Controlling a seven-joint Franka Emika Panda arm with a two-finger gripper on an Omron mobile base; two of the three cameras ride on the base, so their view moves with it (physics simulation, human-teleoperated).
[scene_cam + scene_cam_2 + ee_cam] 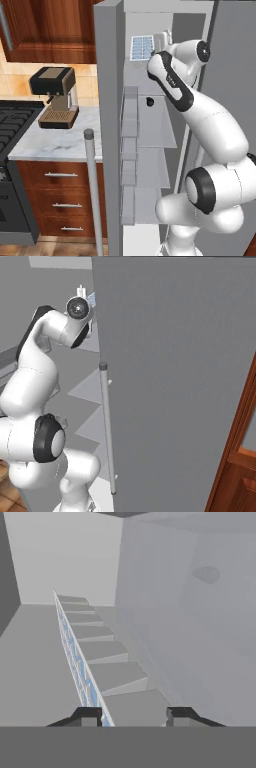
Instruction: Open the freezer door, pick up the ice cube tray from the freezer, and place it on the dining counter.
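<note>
The freezer door point(107, 125) stands swung open to the left, edge-on, its bar handle point(92, 185) on the outside and bins on its inner face. The arm reaches high into the freezer point(155, 125), above the pale shelves. My gripper point(162, 37) point(82, 291) point(134, 714) is shut on the ice cube tray point(142, 47) point(80, 662). The tray stands on edge, its blue cells facing the left base camera. In the hand view it runs away between the fingertips point(87, 714), its stepped grey underside filling the gap. The dining counter is out of view.
The wider grey door point(175, 381), with its own bar handle point(106, 426), stays closed just right of the arm. To the left of the freezer, a coffee machine point(52, 95) sits on a marble worktop point(60, 142), with a stove point(15, 120) further left.
</note>
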